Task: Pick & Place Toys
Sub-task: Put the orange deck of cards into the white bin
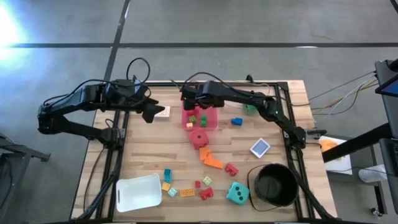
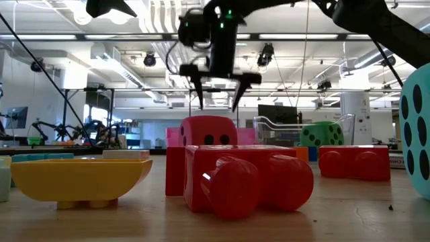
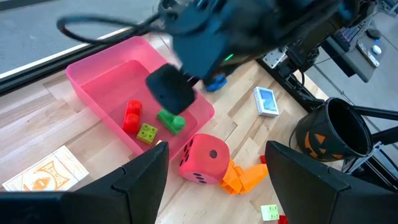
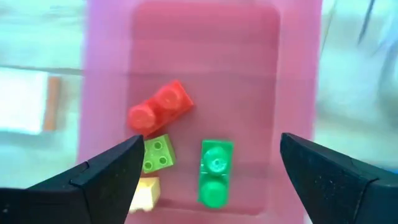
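Brick, green (image 4: 214,173): lies loose in pink tray (image 4: 292,93), at 3 o'clock of lime brick (image 4: 157,154), red brick (image 4: 160,107) near. Right gripper (image 4: 208,171) overhead, fingers wide, empty. Lift straight up, clearing tray wall. Left gripper (image 3: 214,171) parked at tray's 9 o'clock, part open, empty.

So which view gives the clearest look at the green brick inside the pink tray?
The right wrist view: the green brick lies unobstructed, studs up, on the pink tray floor. The left wrist view shows it partly behind the right tool. The high view shows only a speck; the low view hides it.
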